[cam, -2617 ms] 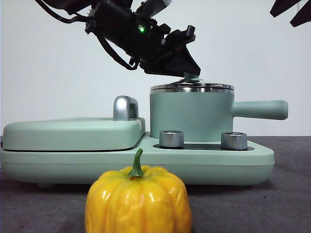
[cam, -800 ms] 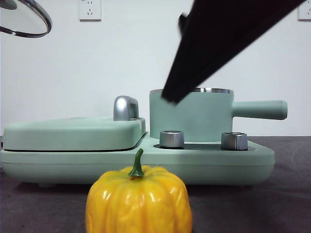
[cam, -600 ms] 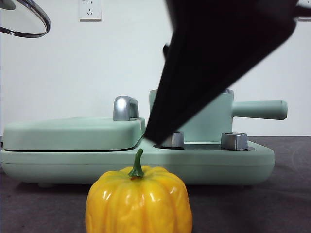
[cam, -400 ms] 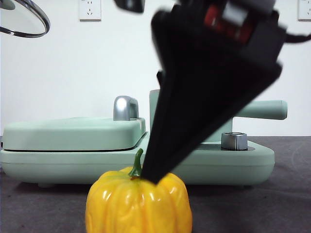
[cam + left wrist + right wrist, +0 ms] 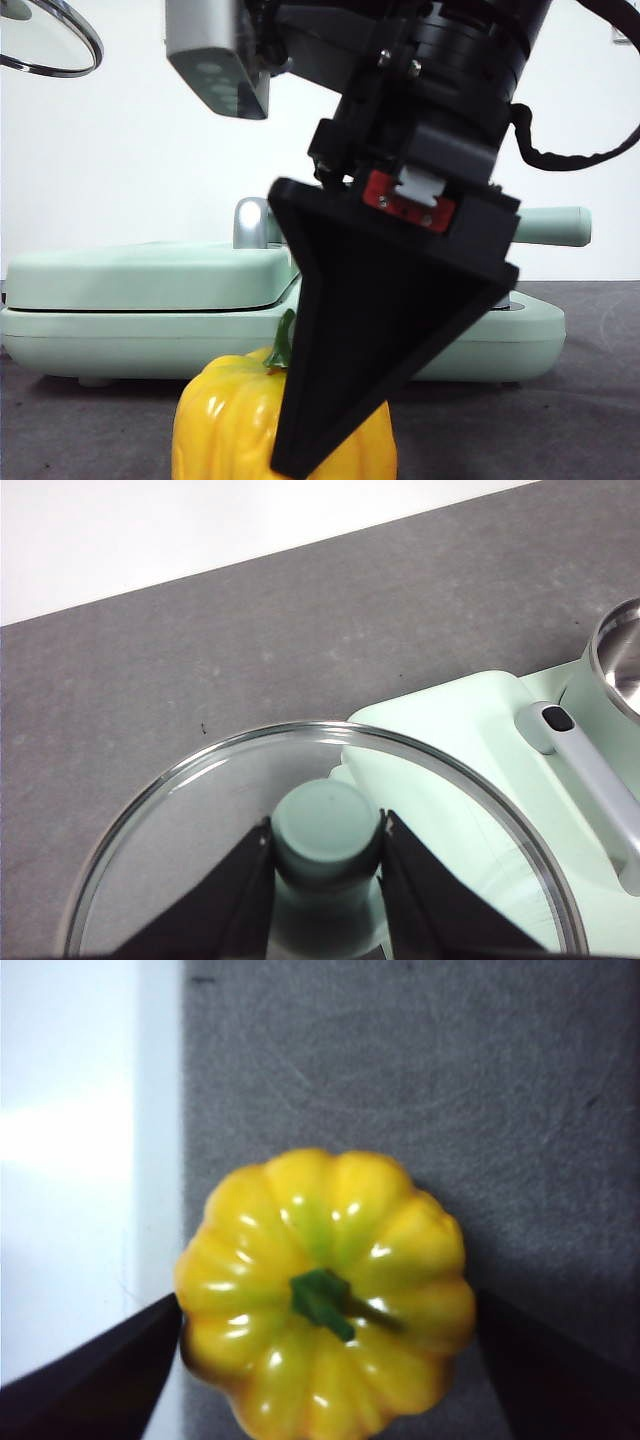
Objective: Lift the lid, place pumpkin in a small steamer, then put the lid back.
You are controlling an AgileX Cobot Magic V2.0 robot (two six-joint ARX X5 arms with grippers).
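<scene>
right fingers astride pumpkin — lid aloft

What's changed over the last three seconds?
The left tool took the lid off the small steamer and carried it up to the side, shut on its knob. The right tool came down and now straddles the pumpkin, jaws open. The pumpkin, steamer and base unit stayed put.
</scene>
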